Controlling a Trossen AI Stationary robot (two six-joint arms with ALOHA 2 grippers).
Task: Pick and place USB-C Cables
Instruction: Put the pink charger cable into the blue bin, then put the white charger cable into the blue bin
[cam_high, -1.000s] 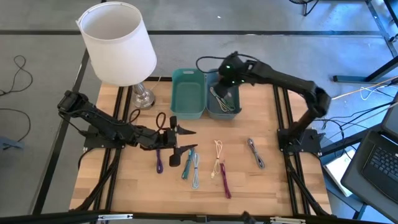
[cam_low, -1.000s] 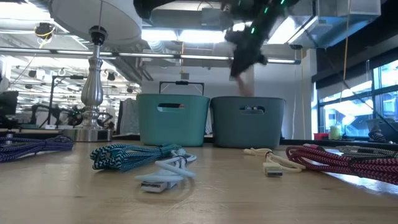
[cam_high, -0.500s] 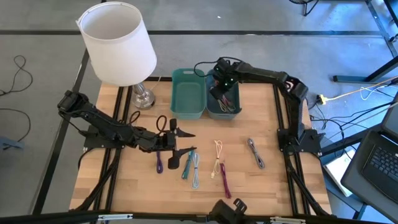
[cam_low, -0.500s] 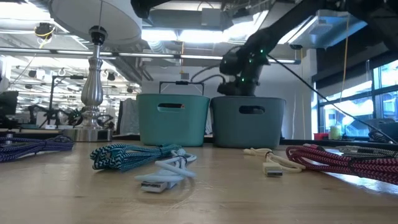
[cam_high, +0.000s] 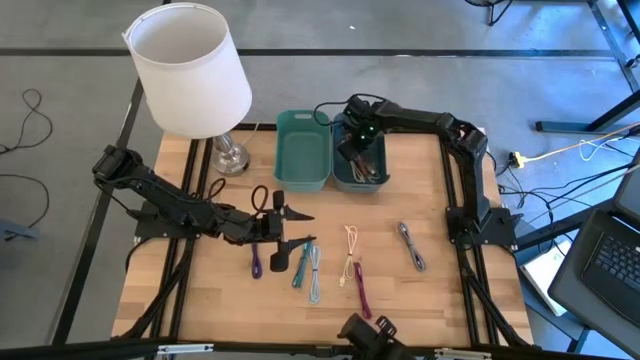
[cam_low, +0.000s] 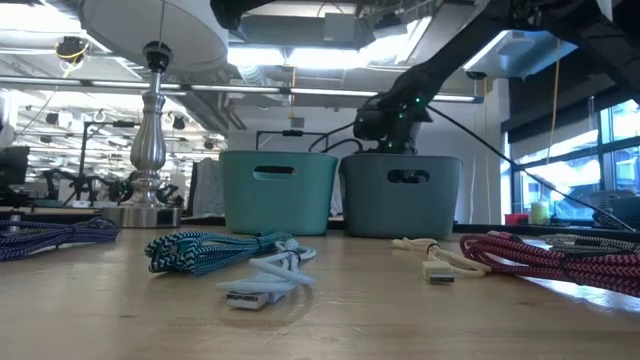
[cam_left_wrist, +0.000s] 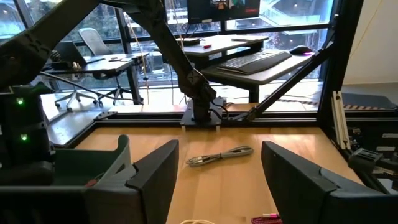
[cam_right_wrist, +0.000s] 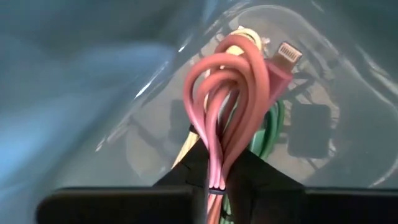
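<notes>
the right gripper (cam_high: 358, 148) is lowered into the grey-blue bin (cam_high: 375, 184) at the bench's far edge, its fingers (cam_right_wrist: 255, 180) pinched on a pink cable (cam_right_wrist: 227, 102) over other cables (cam_high: 366, 172) lying in that bin. the teal bin (cam_high: 301, 150) stands touching it on the lamp (cam_high: 190, 70) side. the left gripper (cam_high: 292, 228) hovers spread wide near the bench's middle. purple (cam_high: 256, 258), teal (cam_high: 301, 266), cream (cam_high: 350, 240), magenta (cam_high: 361, 290) and grey (cam_high: 411, 246) bundles lie spread along the near half.

right hand (cam_high: 352, 152) reaches forward with fingers pinched together, while left hand (cam_high: 290, 227) hovers high, fingers spread.
</notes>
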